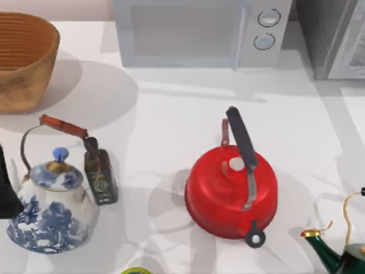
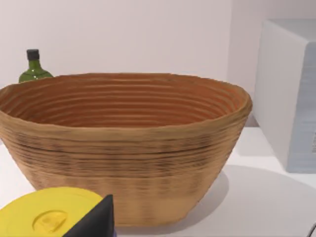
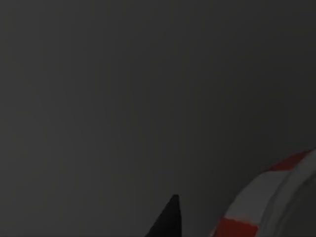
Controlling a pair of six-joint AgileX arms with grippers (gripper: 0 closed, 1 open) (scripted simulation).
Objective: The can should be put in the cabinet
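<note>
From my right wrist camera the can (image 3: 269, 197) sits right beside my right end effector's fingertip (image 3: 168, 219), red-and-white label against a dark surface. I cannot tell whether it is gripped. My left arm idles near the wicker basket (image 2: 123, 148).

Looking straight down on the tabletop (image 1: 171, 120) from above; left wrist facing the basket (image 2: 123, 148) close up, from the side; right wrist dark.
</note>
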